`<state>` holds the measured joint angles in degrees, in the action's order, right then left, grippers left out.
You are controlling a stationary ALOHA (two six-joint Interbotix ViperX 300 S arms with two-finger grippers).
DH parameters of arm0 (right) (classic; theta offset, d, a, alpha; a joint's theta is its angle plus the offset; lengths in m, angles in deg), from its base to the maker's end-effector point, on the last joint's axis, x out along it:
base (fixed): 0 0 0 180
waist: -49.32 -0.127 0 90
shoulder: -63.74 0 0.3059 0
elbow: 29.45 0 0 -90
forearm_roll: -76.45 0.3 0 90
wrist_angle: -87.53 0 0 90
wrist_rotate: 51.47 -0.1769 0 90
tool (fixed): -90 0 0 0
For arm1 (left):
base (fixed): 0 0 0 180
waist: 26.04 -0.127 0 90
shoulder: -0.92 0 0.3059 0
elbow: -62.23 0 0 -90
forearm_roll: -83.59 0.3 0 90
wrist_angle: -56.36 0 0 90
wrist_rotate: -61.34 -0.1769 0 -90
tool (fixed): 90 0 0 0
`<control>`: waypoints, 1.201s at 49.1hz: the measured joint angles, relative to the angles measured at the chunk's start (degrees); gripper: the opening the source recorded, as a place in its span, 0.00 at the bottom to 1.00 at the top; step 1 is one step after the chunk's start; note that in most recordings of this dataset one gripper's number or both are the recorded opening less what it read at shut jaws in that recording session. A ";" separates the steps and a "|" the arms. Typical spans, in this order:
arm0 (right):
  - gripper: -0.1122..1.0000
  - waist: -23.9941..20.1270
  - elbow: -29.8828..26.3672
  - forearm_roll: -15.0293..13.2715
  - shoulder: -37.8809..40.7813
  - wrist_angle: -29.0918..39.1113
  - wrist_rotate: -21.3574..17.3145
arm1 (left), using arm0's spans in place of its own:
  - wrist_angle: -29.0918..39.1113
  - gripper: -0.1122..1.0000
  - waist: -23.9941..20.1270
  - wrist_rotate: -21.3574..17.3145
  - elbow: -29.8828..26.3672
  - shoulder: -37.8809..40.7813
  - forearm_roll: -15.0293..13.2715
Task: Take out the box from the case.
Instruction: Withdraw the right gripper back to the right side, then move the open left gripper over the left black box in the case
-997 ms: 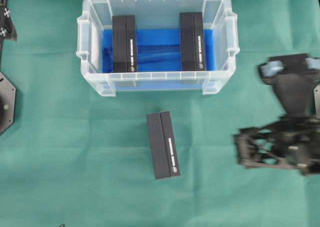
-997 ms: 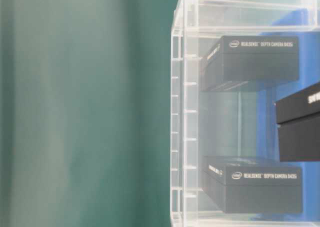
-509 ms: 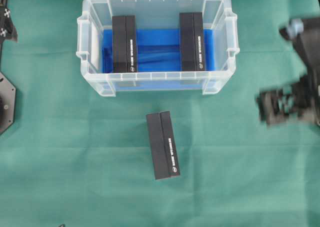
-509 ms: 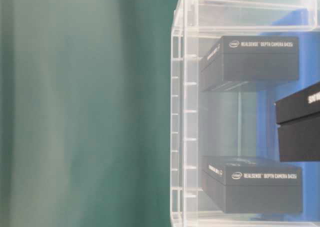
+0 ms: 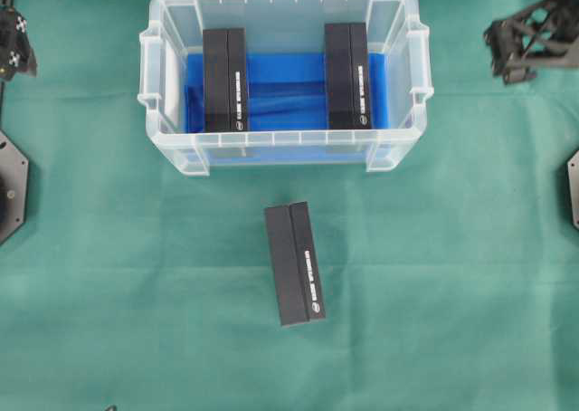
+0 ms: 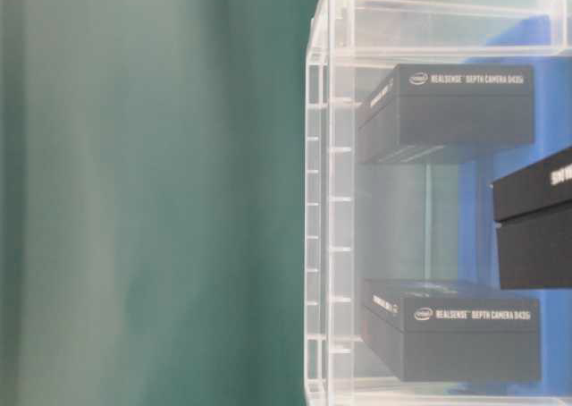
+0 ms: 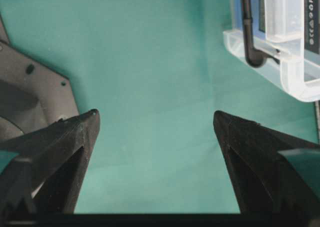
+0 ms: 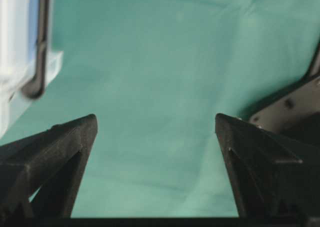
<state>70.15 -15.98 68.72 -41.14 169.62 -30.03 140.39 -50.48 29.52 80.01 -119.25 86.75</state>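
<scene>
The case is a clear plastic bin with a blue cloth on its bottom, standing at the back middle. Two black boxes lie inside it, one on the left and one on the right. A third black box lies on the green cloth in front of the case. My right gripper hovers open and empty at the far right, beside the case. My left gripper sits at the far left edge. In the wrist views the left gripper and the right gripper both stand wide over bare cloth.
Green cloth covers the table. Black mounting plates sit at the left edge and the right edge. The left wrist view catches the case's corner and a black cable. Through the case wall, the table-level view shows the boxes.
My right arm has drawn back from the middle right of the table up to the far right corner. The boxes, the case and the left gripper have not moved.
</scene>
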 measured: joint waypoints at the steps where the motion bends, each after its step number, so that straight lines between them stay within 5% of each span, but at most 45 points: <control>1: 0.94 0.88 0.00 0.00 0.09 0.00 0.62 | 0.00 0.95 0.00 0.09 0.00 0.00 0.09; 7: 0.94 3.69 0.00 0.00 0.09 -0.09 1.93 | 0.00 0.95 0.00 0.09 0.00 0.09 0.09; 33: 0.94 3.78 0.35 0.88 0.18 -0.70 1.85 | 0.00 0.95 0.00 1.32 -0.18 0.97 0.26; 45: 0.94 3.78 0.44 1.05 0.18 -1.49 1.76 | -1.14 0.95 0.35 1.76 -4.04 8.35 0.26; 59: 0.94 3.69 0.44 1.14 0.18 -1.58 1.76 | -5.10 0.95 5.54 8.09 -11.78 19.16 0.53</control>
<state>73.84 -15.54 69.86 -40.96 168.04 -28.27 135.29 -44.94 37.61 68.23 -100.09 87.28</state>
